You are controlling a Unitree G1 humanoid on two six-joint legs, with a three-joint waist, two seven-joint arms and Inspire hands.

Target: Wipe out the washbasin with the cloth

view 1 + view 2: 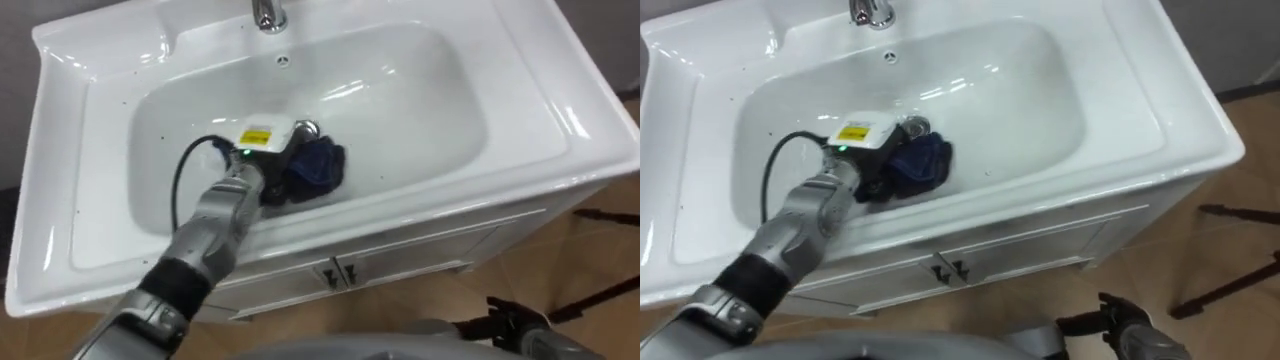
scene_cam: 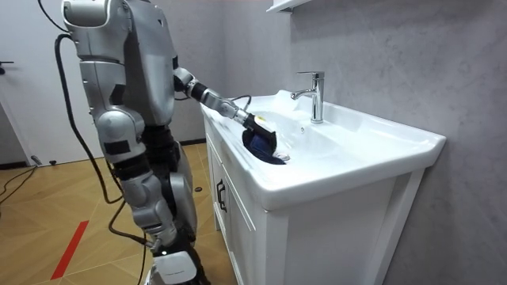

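Gripping the blue cloth [image 1: 318,168], left robot hand [image 1: 258,165] sat low in the basin [image 1: 420,90]; specks [image 1: 383,179] showed, wiping judged unfinished.

Faucet [image 1: 268,14]: in the eye views the top is cut off by the far edge. Drain [image 1: 309,127]: half covered by the left hand [image 1: 258,160]. Front of that hand is buried in the dark blue cloth [image 1: 318,168], grip unreadable. Right hand [image 1: 520,325]: blurred, near right, clipped by the bottom edge. Dark specks on the basin [image 1: 420,90]: too small to identify.
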